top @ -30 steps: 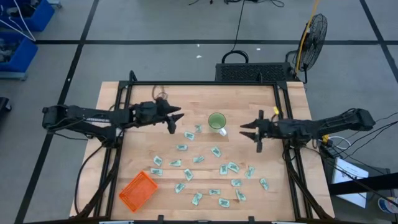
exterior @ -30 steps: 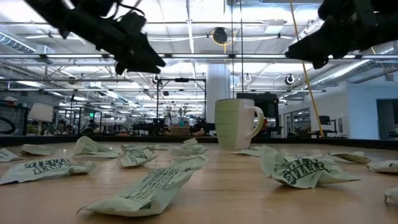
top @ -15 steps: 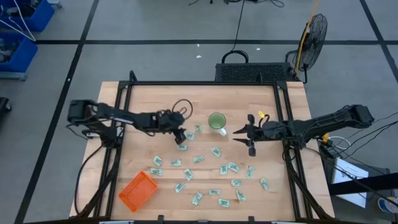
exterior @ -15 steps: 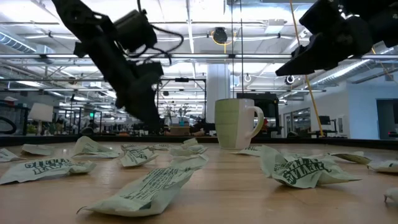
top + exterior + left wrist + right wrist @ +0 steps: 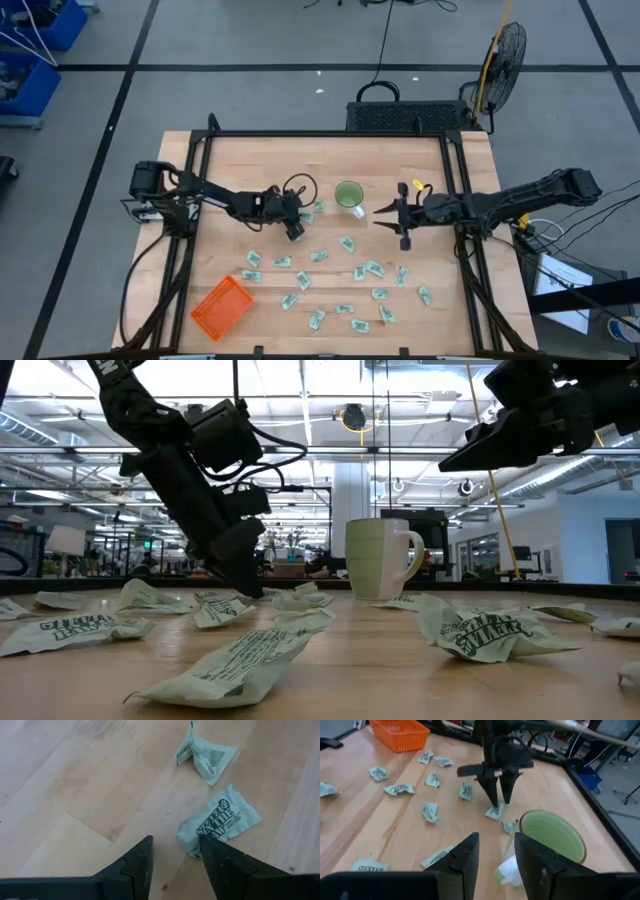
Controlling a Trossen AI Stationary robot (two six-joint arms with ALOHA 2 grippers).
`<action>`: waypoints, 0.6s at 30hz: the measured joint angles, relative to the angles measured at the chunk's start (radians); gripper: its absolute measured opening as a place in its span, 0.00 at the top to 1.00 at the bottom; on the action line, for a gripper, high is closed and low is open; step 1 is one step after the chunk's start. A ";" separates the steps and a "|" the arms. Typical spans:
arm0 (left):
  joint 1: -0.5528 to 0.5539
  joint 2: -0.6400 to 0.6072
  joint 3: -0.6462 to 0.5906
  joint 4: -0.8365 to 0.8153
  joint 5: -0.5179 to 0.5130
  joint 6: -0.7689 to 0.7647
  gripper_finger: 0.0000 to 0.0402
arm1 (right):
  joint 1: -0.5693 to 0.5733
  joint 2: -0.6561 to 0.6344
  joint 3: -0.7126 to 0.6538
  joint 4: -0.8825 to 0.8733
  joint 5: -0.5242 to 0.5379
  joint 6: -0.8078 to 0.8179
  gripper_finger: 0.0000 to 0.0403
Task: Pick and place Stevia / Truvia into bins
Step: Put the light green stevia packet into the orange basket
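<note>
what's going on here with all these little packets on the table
The two-armed robot is clearing Stevia sachets scattered over the wooden table into an orange basket at a near corner, which looks empty so far. The left gripper is down at the tabletop, fingers open beside one sachet but not gripping it yet. The right gripper hangs open in the air beside the green cup, holding nothing.
</note>
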State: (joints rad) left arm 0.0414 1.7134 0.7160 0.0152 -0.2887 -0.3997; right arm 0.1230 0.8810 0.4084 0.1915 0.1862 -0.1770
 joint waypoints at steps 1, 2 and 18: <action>0.000 0.000 0.000 0.000 0.001 0.001 0.64 | 0.000 0.000 0.000 0.010 0.000 -0.003 0.71; 0.000 0.000 0.000 -0.002 0.003 0.001 0.67 | 0.000 0.000 0.000 0.021 0.000 -0.004 0.71; -0.015 -0.224 0.010 -0.226 0.204 0.023 0.98 | 0.000 0.000 0.000 0.043 -0.001 0.019 0.71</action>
State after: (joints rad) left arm 0.0265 1.4893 0.7257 -0.2107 -0.0852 -0.3767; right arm 0.1230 0.8814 0.4084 0.2348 0.1852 -0.1581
